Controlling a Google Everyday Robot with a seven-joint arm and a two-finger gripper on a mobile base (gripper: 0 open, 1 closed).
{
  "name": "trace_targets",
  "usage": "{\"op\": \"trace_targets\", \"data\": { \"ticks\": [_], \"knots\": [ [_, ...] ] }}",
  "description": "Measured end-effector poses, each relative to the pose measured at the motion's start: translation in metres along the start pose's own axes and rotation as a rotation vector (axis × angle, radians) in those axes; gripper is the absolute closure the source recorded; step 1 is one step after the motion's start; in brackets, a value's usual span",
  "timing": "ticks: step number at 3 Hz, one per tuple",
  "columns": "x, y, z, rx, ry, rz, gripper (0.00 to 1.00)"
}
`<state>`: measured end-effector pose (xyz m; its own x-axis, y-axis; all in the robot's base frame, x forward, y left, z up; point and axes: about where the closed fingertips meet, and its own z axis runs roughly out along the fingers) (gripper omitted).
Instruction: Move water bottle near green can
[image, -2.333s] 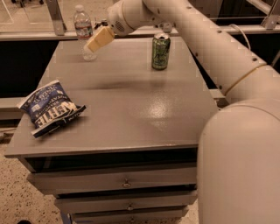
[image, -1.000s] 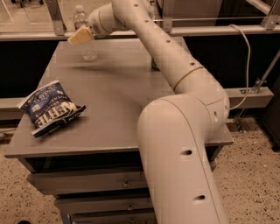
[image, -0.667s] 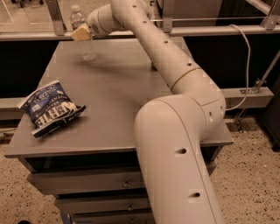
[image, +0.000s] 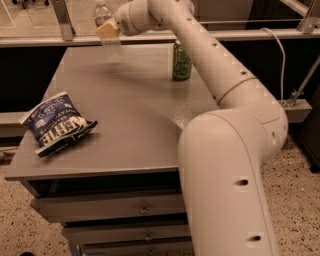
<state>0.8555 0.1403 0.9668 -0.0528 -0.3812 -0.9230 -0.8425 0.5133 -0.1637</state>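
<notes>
The water bottle (image: 111, 47) is clear with a white cap and is at the table's far left edge. My gripper (image: 108, 30) is at its upper body. A tan finger pad (image: 107, 29) lies across the bottle's front, and the gripper is shut on the bottle. The green can (image: 181, 61) stands upright at the far right of the table, to the right of the bottle and well apart from it. My arm reaches over the can from the right and hides its top.
A blue chip bag (image: 55, 122) lies flat near the table's left front edge. The grey table (image: 135, 130) has drawers below its front. A metal rail and glass run behind the far edge. My arm's large base link fills the right foreground.
The bottle and gripper have shifted a little to the right, toward the can. My arm has swung, so the can that it hid shows again.
</notes>
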Motion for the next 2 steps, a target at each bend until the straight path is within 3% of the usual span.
{"op": "trace_targets", "data": {
  "ticks": [1, 2],
  "knots": [
    [0.013, -0.030, -0.077, 0.077, -0.011, 0.020, 1.00],
    [0.051, -0.055, -0.147, 0.154, 0.007, 0.052, 1.00]
  ]
}}
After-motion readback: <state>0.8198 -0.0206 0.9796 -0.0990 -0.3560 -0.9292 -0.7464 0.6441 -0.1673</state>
